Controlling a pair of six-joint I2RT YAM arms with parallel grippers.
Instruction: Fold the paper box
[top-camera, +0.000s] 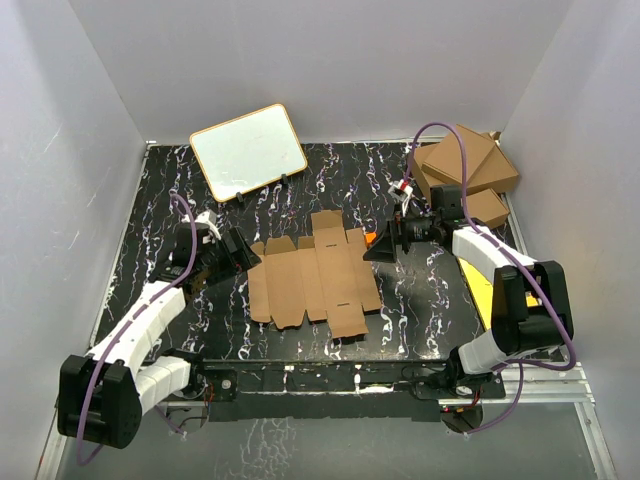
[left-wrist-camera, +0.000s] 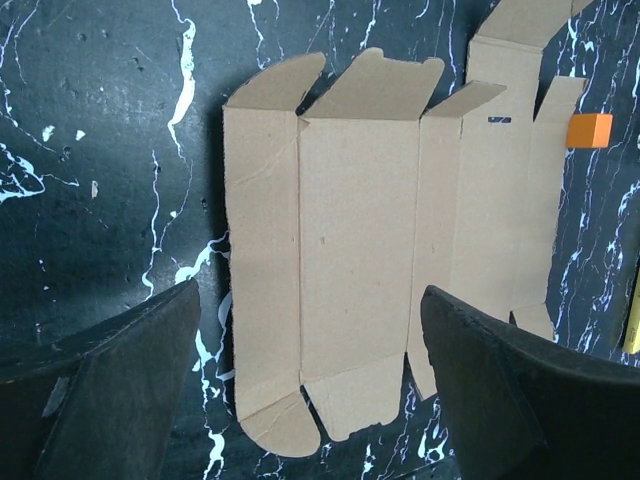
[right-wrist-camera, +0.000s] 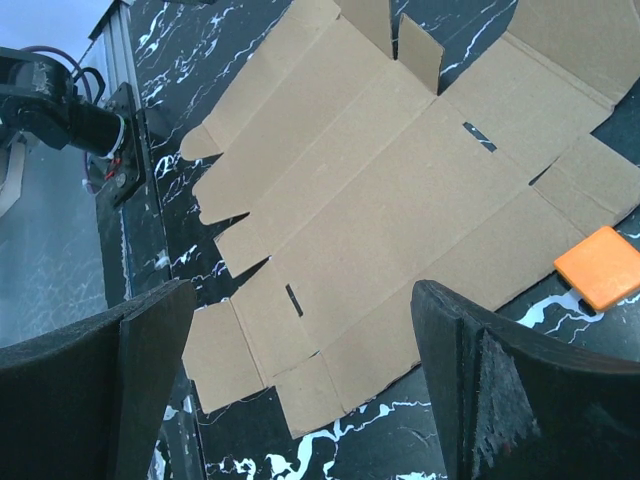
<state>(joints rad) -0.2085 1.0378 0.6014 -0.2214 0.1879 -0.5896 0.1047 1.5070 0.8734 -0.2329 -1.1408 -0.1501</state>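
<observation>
Top external view, working outward from the arm bases. My left gripper (top-camera: 248, 258) sits at the left edge of the paper box (top-camera: 315, 280) and my right gripper (top-camera: 380, 246) at its right edge. I read that as one arm per side, ready to raise opposite panels.

The box lies flat and unfolded on the black marbled table (top-camera: 200, 310) between them, with nothing creased up yet. Both sets of jaws are spread wide and hold nothing. The wrist views show cardboard and bare table below the gap.

A small orange block (right-wrist-camera: 598, 265) lies just beside the right flap. Farther back are a whiteboard (top-camera: 248, 150) and the brown cartons (top-camera: 465, 165).
</observation>
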